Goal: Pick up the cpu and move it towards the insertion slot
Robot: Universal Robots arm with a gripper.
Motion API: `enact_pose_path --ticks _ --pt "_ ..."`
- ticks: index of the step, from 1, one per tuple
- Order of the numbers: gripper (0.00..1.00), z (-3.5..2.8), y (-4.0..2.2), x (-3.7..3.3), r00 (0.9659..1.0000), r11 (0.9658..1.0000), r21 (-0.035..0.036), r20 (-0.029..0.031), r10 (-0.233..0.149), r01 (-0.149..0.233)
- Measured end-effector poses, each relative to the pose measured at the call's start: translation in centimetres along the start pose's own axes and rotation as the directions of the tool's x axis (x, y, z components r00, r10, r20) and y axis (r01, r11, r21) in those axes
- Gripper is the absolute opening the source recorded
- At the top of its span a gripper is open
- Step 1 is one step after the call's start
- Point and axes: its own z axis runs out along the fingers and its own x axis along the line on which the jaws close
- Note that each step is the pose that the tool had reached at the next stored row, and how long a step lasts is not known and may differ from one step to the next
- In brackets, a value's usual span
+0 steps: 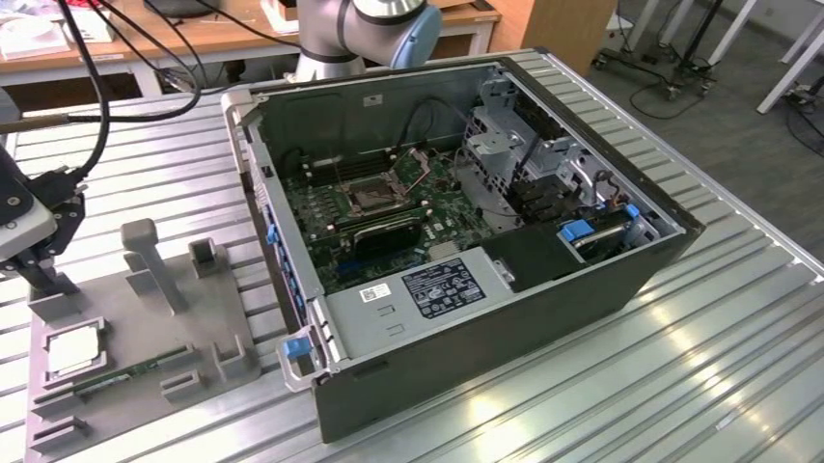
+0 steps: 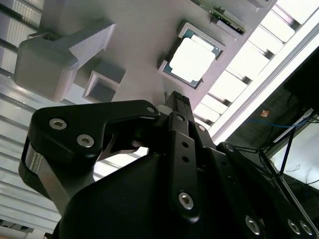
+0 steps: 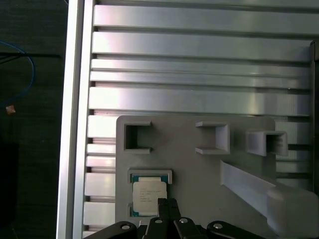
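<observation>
Your claw [image 3: 167, 205] has its two fingers pressed together with nothing between them. In both wrist views the tips hang just beside one edge of the cpu [image 3: 149, 191], but they are higher up and do not touch it. The cpu lies flat, silvery face up, in its shallow pocket on the grey fixture [image 1: 193, 323]. A green memory stick [image 1: 129, 374] lies near it on the same fixture. The insertion slot [image 1: 373, 200] sits on the green board inside the open computer case [image 1: 618, 289], well apart from the cpu, toward the exterior view's right.
</observation>
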Motion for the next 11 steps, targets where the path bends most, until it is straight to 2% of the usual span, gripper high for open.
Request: enact_pose_path --ticks 11 --pt "0.11 0.81 -0.02 0.28 1.0000 1.0000 0.0001 -0.0002 0.000 0.000"
